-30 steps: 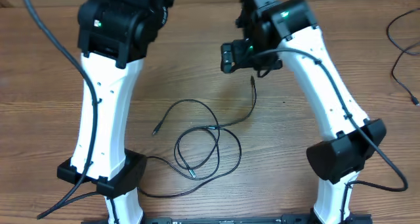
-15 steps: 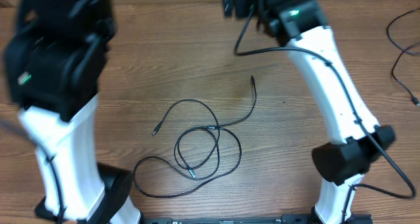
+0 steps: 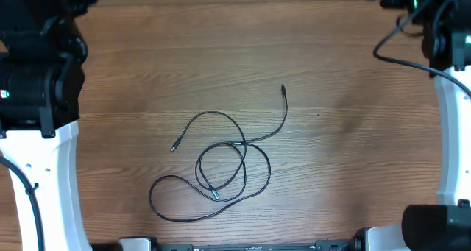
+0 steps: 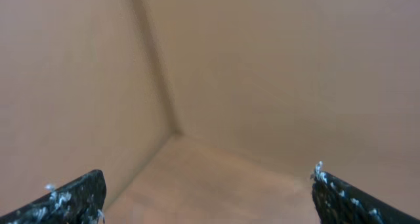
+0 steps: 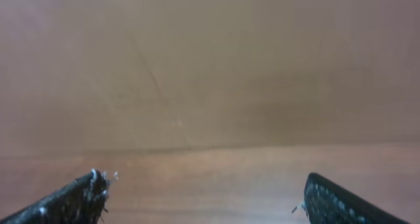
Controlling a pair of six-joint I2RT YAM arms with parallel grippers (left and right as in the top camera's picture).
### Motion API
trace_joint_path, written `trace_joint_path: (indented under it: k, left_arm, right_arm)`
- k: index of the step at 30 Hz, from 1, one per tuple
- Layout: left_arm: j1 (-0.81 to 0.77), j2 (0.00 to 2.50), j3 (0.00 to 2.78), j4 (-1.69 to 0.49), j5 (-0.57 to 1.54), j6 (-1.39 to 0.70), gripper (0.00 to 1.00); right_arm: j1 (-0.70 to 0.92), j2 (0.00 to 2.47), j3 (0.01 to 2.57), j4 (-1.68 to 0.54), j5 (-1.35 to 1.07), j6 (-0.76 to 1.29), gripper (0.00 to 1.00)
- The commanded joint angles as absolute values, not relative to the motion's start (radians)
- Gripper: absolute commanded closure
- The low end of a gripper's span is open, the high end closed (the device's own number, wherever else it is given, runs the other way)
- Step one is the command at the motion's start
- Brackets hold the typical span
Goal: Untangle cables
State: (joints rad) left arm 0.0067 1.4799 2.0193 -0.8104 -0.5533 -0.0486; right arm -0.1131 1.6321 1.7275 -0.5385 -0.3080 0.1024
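On the surface (image 3: 346,74), overhead, cables (image 3: 243,143): at its middle and right, lying free, nothing gripping them.
Progress: judged partly done. The loops overlap and cross, but one cable already lies apart at the right.
Cable material: thin, limp black cord; small plug ends, one plug (image 3: 282,90) stretched toward the surface's far edge.
Surface texture: matte brown wood grain.
Arms: left arm (image 3: 37,82) and right arm (image 3: 449,45) at the surface's far corners, well apart from the tangled cables.
Left wrist, left gripper (image 4: 207,181): fingers spread wide, empty; black tips scuffed white; blurred tan backdrop.
Right wrist, right gripper (image 5: 203,179): likewise spread, empty; no cable in view.
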Motion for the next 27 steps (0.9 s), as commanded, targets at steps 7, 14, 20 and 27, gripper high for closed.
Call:
trace_joint_path:
  k: [7, 14, 20, 27]
  left_arm:
    - [0.089, 1.180, 1.555, -0.701, -0.316, -0.101, 0.08]
    - [0.062, 1.199, 1.542, -0.721, -0.234, -0.139, 0.08]
    - [0.058, 1.200, 1.542, -0.722, -0.234, -0.135, 0.04]
    - [0.058, 1.200, 1.542, -0.735, -0.176, -0.135, 0.03]
  right_arm:
    - [0.041, 1.571, 1.308, -0.400, -0.316, 0.287, 0.19]
    - [0.434, 1.571, 1.229, -0.512, -0.128, 0.335, 0.10]
    - [0.725, 1.571, 1.200, -0.627, -0.175, -0.245, 0.07]
    - [0.780, 1.604, 1.118, -0.558, -0.173, -0.318, 0.09]
